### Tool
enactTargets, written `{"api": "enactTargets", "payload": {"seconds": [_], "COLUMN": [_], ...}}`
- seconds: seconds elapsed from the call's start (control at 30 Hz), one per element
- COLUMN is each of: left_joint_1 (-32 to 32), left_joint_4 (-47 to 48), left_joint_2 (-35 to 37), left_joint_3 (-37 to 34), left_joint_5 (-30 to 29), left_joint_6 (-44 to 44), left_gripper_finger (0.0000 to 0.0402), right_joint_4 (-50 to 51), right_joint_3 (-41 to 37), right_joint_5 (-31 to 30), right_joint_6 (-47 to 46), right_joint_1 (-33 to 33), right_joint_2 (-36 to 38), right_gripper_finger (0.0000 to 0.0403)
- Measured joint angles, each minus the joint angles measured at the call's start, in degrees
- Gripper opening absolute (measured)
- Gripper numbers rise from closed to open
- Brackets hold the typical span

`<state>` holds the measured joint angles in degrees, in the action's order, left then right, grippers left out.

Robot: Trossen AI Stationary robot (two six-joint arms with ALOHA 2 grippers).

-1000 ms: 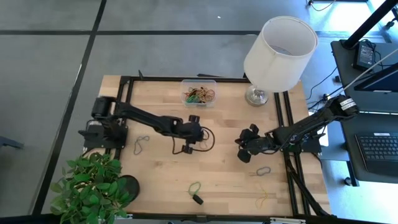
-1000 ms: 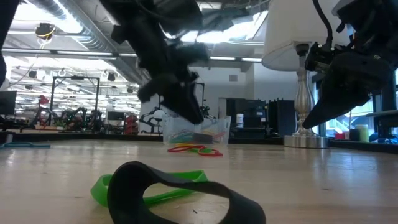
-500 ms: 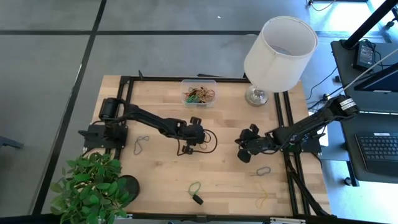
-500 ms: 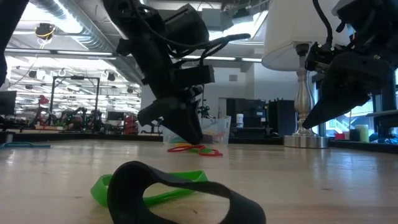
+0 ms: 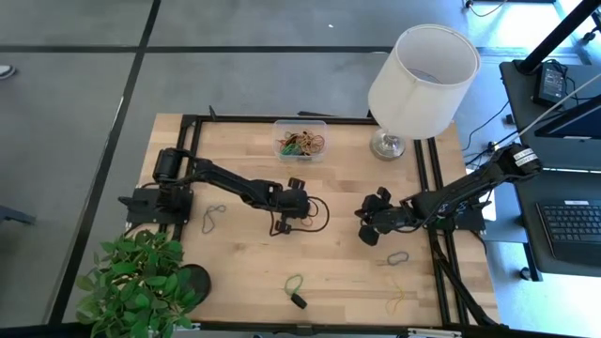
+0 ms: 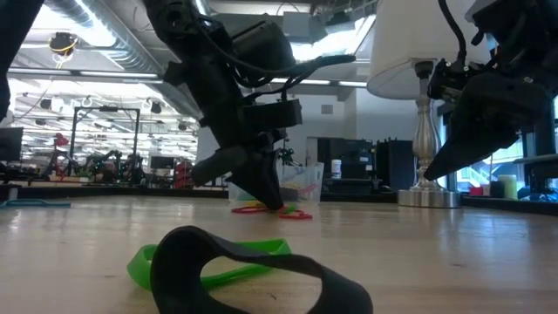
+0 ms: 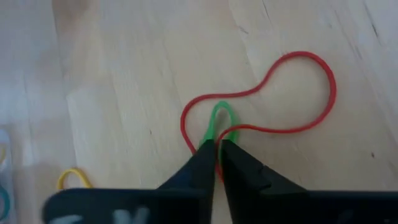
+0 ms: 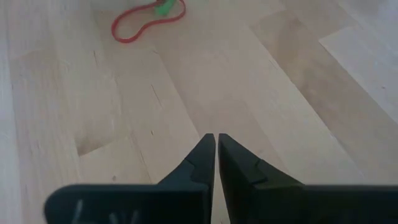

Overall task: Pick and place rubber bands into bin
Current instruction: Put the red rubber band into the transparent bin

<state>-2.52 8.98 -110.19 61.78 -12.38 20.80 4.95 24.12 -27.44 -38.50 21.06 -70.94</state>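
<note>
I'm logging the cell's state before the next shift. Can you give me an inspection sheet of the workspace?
Surface: wooden table, bare in most places.
Job's things: clear bin holding bands; red band and green band at the left gripper; loose bands elsewhere.
Clutter: lamp, plant.
Grippers: left gripper shut on the red and green bands; right gripper shut, empty.
Cables: black cable looped at the left wrist.
Surroundings: grey floor, desk with keyboard.

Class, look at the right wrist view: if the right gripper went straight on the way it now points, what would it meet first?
Bare table at first; farther along, roughly in line, the red rubber band with a green one. Depth is unclear, so the right gripper might pass beside them.
</note>
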Motion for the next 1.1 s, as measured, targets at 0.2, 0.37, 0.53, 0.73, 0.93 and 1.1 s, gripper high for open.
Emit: {"api": "enactTargets", "payload": {"seconds": [0.2,0.37,0.53,0.73,0.93,1.1], "left_joint_1": [0.0,-0.1,-0.4,-0.9,-0.9,0.8], "left_joint_4": [0.0,0.1,1.5,3.3,4.9,4.9], "left_joint_2": [0.5,2.8,6.8,13.7,21.4,26.2], "left_joint_3": [0.0,0.0,0.0,0.0,0.0,0.0], "left_joint_5": [-1.4,-3.2,-4.2,-8.2,-12.1,-18.2], "left_joint_6": [0.5,0.6,0.7,1.6,4.3,9.0], "left_gripper_finger": [0.0003,0.0001,0.0001,0.0002,0.0001,0.0002], "right_joint_4": [0.0,0.0,0.2,0.1,0.0,-0.1], "right_joint_3": [0.0,0.0,0.0,0.0,0.0,0.0], "right_joint_5": [0.0,0.0,0.0,0.0,0.0,0.0], "right_joint_6": [0.0,0.0,0.0,0.0,0.0,0.0], "right_joint_1": [0.0,0.0,0.0,0.0,0.0,0.0], "right_joint_2": [0.0,0.0,0.0,0.0,0.0,0.0], "right_gripper_finger": [0.0026,0.0026,0.0026,0.0026,0.0026,0.0026]}}
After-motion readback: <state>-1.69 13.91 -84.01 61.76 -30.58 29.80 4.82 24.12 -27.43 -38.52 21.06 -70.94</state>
